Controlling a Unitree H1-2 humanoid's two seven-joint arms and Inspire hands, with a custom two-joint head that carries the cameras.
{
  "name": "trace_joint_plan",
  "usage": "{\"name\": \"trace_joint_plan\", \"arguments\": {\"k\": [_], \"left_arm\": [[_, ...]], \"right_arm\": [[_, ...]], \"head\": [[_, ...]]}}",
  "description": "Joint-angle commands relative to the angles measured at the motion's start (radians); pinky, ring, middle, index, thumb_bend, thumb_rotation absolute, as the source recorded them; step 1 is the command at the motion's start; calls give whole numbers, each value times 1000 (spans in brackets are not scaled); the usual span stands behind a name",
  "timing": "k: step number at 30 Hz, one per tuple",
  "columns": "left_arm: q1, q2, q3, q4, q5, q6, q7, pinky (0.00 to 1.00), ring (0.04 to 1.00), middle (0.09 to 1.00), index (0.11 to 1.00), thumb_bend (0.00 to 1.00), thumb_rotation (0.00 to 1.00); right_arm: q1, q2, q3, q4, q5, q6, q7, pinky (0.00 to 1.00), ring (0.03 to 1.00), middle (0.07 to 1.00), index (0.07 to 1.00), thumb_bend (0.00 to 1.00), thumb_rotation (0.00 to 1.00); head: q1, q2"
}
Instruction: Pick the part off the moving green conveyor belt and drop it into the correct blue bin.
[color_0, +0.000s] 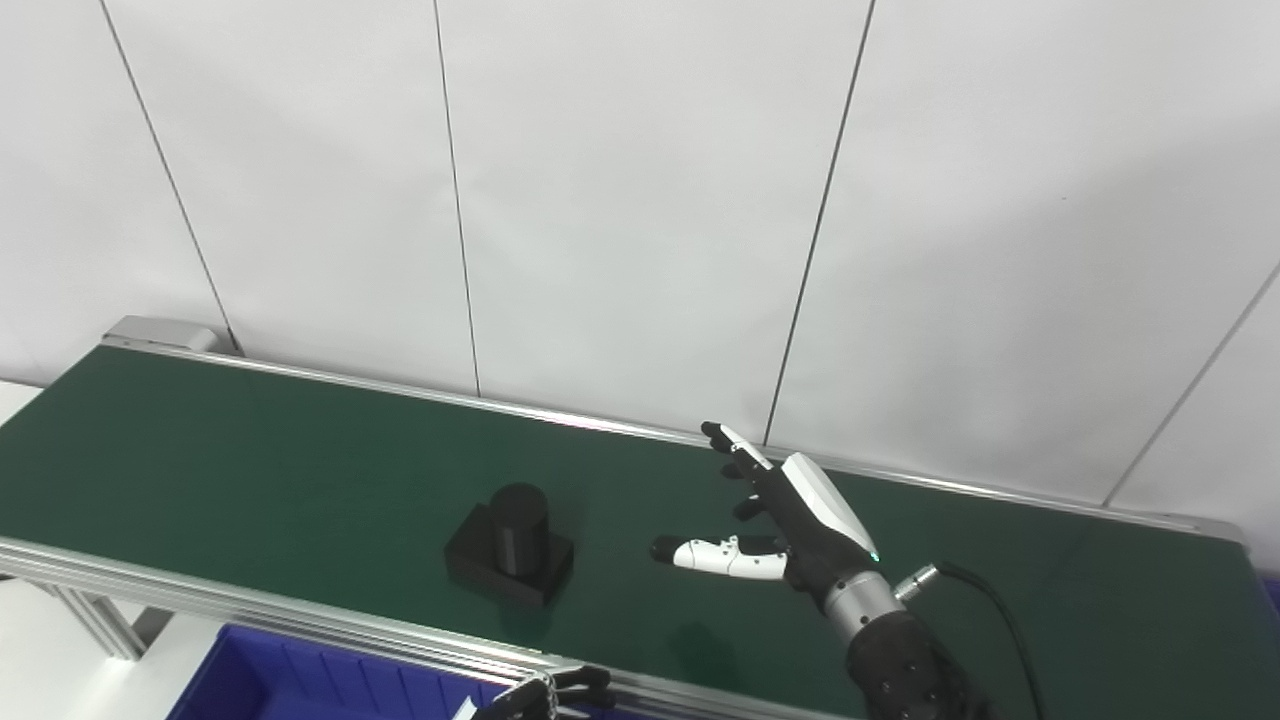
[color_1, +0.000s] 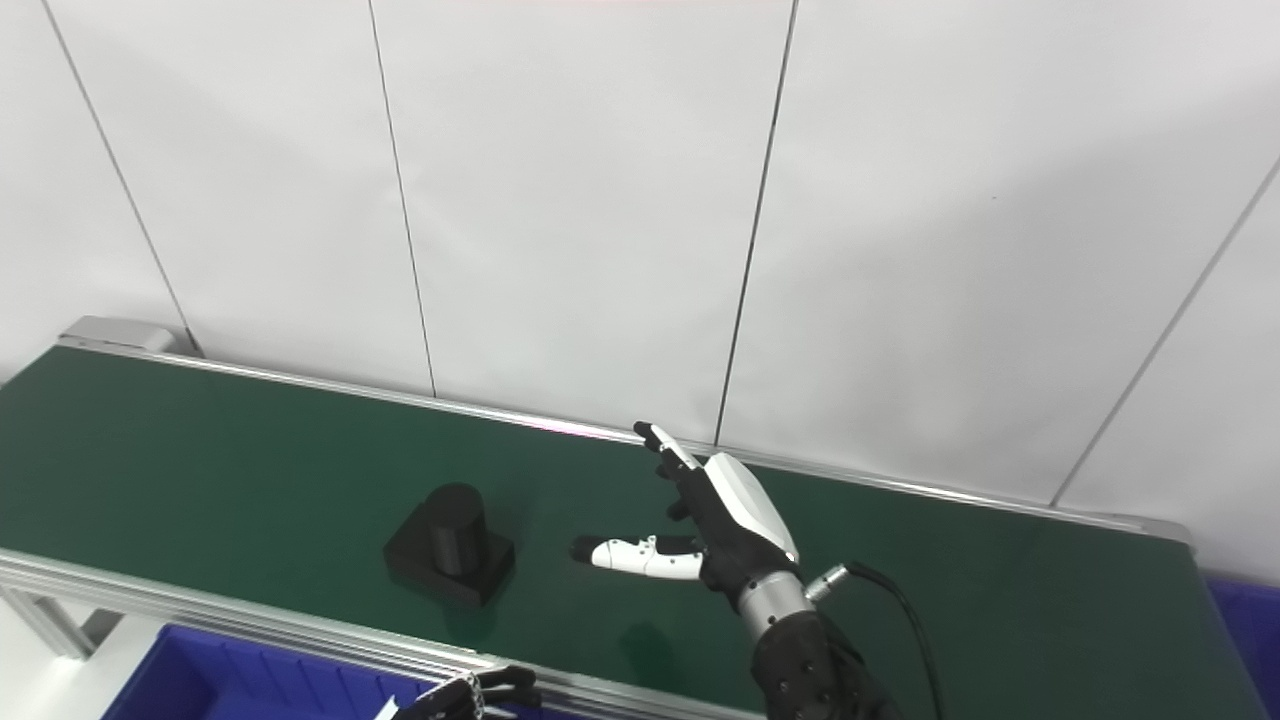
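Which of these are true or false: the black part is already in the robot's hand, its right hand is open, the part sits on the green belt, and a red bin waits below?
1. The black part is held in a hand. False: it lies apart from the right hand.
2. The right hand is open. True.
3. The part sits on the green belt. True.
4. A red bin waits below. False: the bin is blue.
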Motion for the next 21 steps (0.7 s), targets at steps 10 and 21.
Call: {"name": "trace_joint_plan", "arguments": {"k": [10, 21], "left_arm": [[-10, -39, 56, -20, -35, -35, -77, 528, 612, 730, 746, 812, 303], [-6, -49, 60, -26, -21, -35, -78, 533, 625, 725, 734, 834, 296]], "right_arm": [[-101, 26, 58, 85, -31, -31, -11, 712, 863, 917, 965, 840, 551], [-163, 42, 141, 203, -56, -51, -3, 792, 899, 941, 968, 897, 544]], "head": [[26, -2], [55, -5]]}}
